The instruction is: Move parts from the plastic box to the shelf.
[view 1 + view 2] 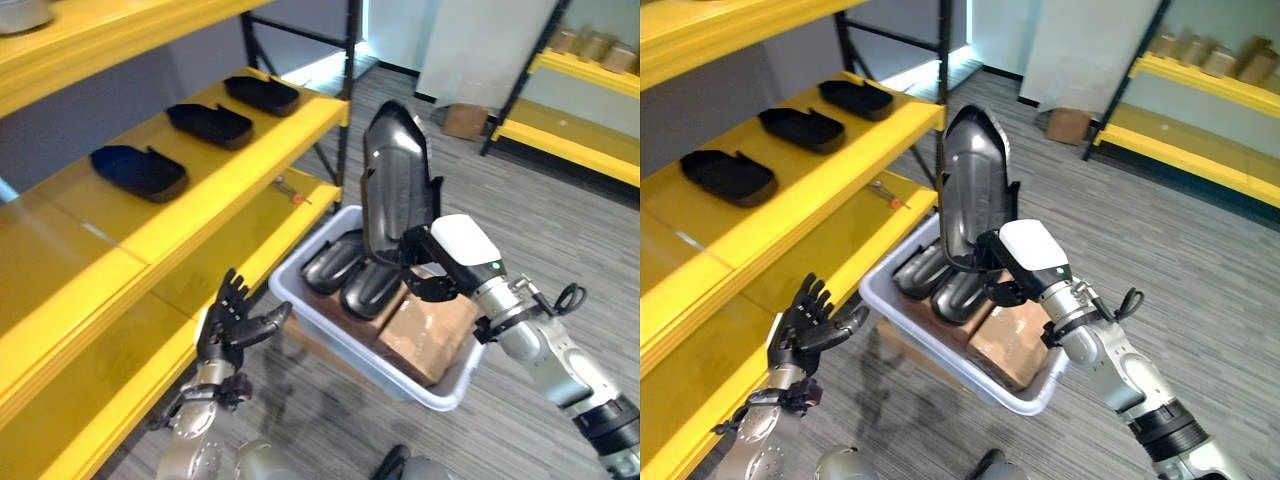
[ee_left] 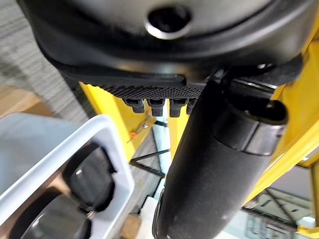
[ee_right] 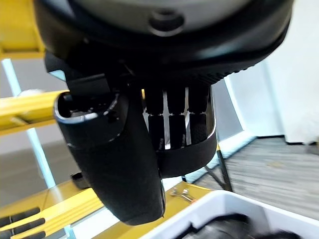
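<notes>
My right hand (image 1: pixel 445 262) is shut on the lower end of a long glossy black part (image 1: pixel 397 180), holding it upright above the white plastic box (image 1: pixel 300 293); the right wrist view shows its fingers (image 3: pixel 169 117) curled over the part's rim. Two more black parts (image 1: pixel 352 275) lie in the box beside a brown cardboard package (image 1: pixel 430 330). Three dark parts (image 1: pixel 208 124) sit in a row on the yellow shelf (image 1: pixel 200 210). My left hand (image 1: pixel 228 325) hangs open, fingers straight, left of the box near the lower shelf edge.
A lower yellow shelf board (image 1: pixel 240 255) carries a small red-tipped tool (image 1: pixel 292 192). Black shelf uprights (image 1: pixel 348 100) stand behind the box. Another yellow rack (image 1: pixel 570 140) with small brown boxes stands at the far right, a cardboard box (image 1: pixel 465 120) on the grey floor beside it.
</notes>
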You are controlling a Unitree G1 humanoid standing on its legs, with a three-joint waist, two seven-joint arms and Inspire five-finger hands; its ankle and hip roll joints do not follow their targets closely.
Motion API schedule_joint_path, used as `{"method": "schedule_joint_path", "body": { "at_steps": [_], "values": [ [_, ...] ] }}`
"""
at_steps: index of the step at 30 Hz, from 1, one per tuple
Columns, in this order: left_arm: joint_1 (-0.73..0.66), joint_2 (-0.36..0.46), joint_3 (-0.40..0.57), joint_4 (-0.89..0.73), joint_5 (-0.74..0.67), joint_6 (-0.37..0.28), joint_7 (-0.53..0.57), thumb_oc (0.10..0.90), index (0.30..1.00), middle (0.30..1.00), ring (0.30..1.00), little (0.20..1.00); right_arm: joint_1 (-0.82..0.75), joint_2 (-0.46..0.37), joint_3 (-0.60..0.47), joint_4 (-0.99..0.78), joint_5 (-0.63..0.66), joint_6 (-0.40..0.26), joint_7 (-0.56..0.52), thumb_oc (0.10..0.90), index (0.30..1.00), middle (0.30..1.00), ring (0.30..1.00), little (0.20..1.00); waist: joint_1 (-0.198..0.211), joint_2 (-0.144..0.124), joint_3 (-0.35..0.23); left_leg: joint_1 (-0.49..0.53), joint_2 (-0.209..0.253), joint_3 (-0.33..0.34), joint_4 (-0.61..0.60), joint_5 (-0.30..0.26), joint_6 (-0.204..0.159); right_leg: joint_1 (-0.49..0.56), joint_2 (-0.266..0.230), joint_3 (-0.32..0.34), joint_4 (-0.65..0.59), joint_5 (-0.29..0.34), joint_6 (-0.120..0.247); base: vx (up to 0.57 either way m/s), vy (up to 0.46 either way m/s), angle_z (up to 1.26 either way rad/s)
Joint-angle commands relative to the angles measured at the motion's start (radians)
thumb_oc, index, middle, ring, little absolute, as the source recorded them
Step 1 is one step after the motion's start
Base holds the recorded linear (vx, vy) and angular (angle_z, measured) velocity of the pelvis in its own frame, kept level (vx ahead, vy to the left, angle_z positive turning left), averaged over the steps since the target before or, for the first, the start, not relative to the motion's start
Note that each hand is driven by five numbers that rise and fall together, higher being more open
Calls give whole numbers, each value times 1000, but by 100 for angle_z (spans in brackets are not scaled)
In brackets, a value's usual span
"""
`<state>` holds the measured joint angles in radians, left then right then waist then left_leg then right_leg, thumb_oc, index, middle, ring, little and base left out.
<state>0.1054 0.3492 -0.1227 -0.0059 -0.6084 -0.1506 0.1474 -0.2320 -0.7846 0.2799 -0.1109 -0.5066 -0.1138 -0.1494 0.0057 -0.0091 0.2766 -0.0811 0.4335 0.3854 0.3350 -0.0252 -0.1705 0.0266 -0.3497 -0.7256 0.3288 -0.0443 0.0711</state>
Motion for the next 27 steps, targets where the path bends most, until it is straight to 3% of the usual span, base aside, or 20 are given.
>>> {"method": "schedule_joint_path", "body": {
  "at_steps": [1,4,7,14,20,23,27],
  "values": [
    [-36,54,56,-121,-20,-97,-25,900,1000,1000,1000,1000,-124,9,-94,-126,29,-53,-102,400,300,300,300,300,32,-11,-128,40,31,-34,-158,123,-6,15,9,73,-24,-24,52,112,237,111],
    [-28,81,68,-131,-3,-96,-36,900,1000,1000,1000,1000,-98,20,-112,-138,43,-60,-87,400,300,300,300,300,48,-30,-124,13,-10,-57,-130,102,4,45,-47,51,-22,17,80,88,205,78],
    [2,101,114,-140,18,-103,-33,900,1000,1000,1000,1000,-107,41,-92,-127,38,-59,-65,400,300,300,300,300,91,-55,-124,0,-83,-81,-147,80,30,81,-102,7,-39,68,116,52,217,74],
    [36,97,143,-156,25,-103,-39,900,1000,1000,1000,1000,-125,57,-59,-110,24,-57,-35,400,300,300,300,300,139,-85,-124,-35,-161,-117,-172,68,55,124,-146,-62,-80,155,165,23,96,30],
    [52,103,151,-184,35,-108,-42,900,1000,1000,1000,1000,-196,68,-4,-75,22,-52,-22,400,300,300,300,300,181,-100,-123,-69,-214,-145,-158,40,79,141,-165,-92,-115,211,179,45,84,29],
    [63,104,173,-181,40,-112,-30,900,1000,1000,1000,1000,-254,94,42,-41,1,-39,-12,400,300,300,300,300,212,-111,-109,-75,-274,-138,-126,-16,126,144,-217,-104,-74,265,185,97,203,20],
    [57,113,184,-196,48,-116,-14,900,1000,1000,1000,1000,-265,110,55,-27,-16,-28,-9,400,300,300,300,300,216,-112,-92,-79,-321,-146,-109,-45,157,142,-269,-98,-1,328,191,82,165,24]
  ]
}}
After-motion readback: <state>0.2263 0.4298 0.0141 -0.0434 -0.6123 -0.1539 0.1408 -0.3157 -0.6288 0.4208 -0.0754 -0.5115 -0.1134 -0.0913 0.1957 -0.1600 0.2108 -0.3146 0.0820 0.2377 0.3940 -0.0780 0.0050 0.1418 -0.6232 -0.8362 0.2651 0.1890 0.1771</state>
